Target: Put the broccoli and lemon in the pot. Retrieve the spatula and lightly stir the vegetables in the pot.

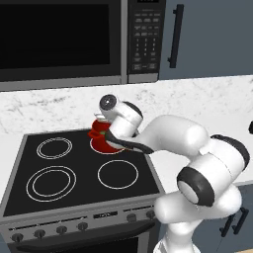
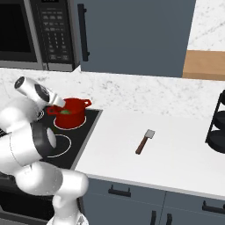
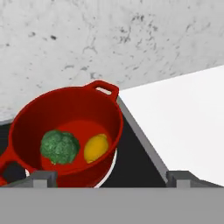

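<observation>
The red pot (image 3: 65, 109) stands on the stove's back right burner, also seen as the pot (image 2: 70, 116) and, half hidden behind my hand, the pot (image 1: 98, 134). Inside it lie the green broccoli (image 3: 60, 146) on the left and the yellow lemon (image 3: 96, 147) beside it on the right. My gripper (image 3: 113, 178) hovers just above the pot's near rim, open, with nothing between its fingertips (image 3: 43, 177). The spatula (image 2: 144, 141), with a brown handle and grey blade, lies flat on the white counter to the right of the stove.
The black stove (image 1: 79, 192) has three free burner rings. A microwave (image 1: 143, 39) hangs above it, and a marble backsplash (image 3: 109, 39) rises behind the pot. A dark tiered rack (image 2: 217, 125) stands at the counter's far right.
</observation>
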